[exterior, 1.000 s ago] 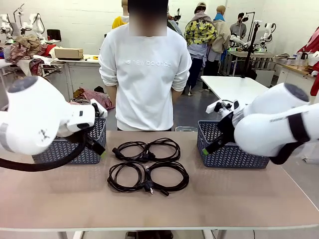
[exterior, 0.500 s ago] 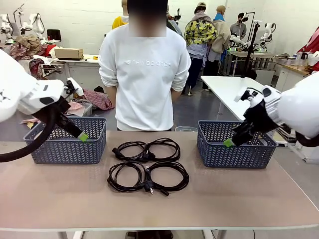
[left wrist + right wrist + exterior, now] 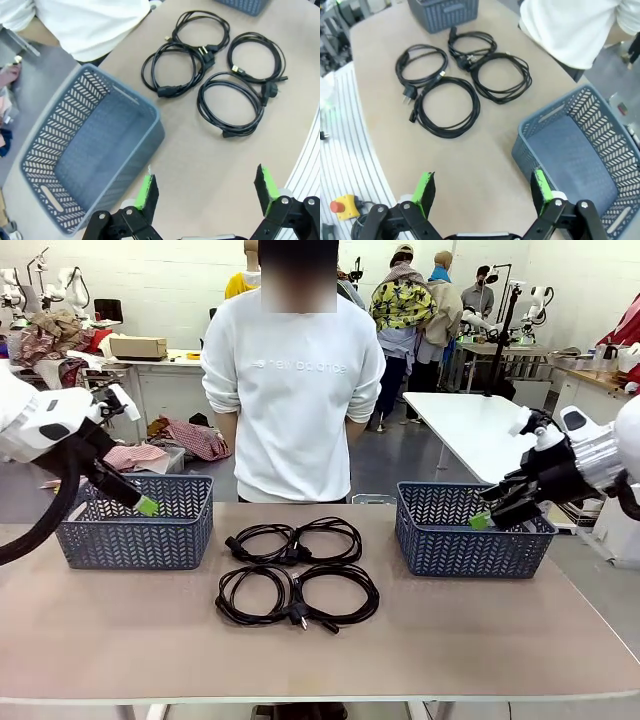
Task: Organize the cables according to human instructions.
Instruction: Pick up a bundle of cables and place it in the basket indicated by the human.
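Observation:
Several cables lie as round black coils in a two-by-two group at mid-table: the back pair (image 3: 293, 540) and the front pair (image 3: 297, 596). They show again in the left wrist view (image 3: 230, 102) and the right wrist view (image 3: 447, 105). My left gripper (image 3: 143, 502) hangs open in front of the left blue basket (image 3: 130, 540), holding nothing; its green pads (image 3: 146, 192) stand wide apart. Open and empty as well, my right gripper (image 3: 482, 519) hovers in front of the right blue basket (image 3: 460, 550), its pads (image 3: 425, 187) spread wide.
A person in a white sweatshirt (image 3: 290, 390) stands at the far edge behind the cables, arms down. Both baskets (image 3: 132, 165) (image 3: 527, 160) are empty inside. Bare tabletop (image 3: 320, 660) runs along the front.
Both arms have swung outward and back from the table's middle. The grippers now hang in front of the two baskets. The cables have not moved.

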Motion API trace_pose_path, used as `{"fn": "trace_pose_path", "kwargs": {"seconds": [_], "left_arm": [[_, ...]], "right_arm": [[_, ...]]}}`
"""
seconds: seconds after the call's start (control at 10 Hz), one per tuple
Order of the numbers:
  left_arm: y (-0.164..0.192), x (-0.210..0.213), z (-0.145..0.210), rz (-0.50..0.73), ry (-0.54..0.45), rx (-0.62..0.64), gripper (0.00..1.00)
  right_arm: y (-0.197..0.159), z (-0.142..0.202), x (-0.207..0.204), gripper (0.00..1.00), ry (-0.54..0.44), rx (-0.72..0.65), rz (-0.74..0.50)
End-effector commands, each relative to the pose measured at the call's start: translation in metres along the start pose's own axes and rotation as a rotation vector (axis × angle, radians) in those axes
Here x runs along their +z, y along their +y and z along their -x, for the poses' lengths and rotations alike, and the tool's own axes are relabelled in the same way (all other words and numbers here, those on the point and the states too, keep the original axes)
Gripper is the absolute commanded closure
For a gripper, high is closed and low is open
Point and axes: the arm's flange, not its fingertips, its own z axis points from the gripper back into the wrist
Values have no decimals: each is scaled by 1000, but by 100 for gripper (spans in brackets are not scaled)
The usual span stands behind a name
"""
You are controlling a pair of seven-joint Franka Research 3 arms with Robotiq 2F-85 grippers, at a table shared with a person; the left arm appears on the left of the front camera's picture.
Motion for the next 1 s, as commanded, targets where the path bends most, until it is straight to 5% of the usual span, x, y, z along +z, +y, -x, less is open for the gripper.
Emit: {"fn": "trace_pose_path", "kwargs": {"seconds": [0.0, 0.9], "left_arm": [[13, 6, 6, 23, -25, -26, 0], [11, 10, 6, -2, -12, -19, 0]], "right_arm": [[-12, 2, 6, 0, -58, 21, -41], [-6, -1, 10, 0, -49, 5, -29]]}}
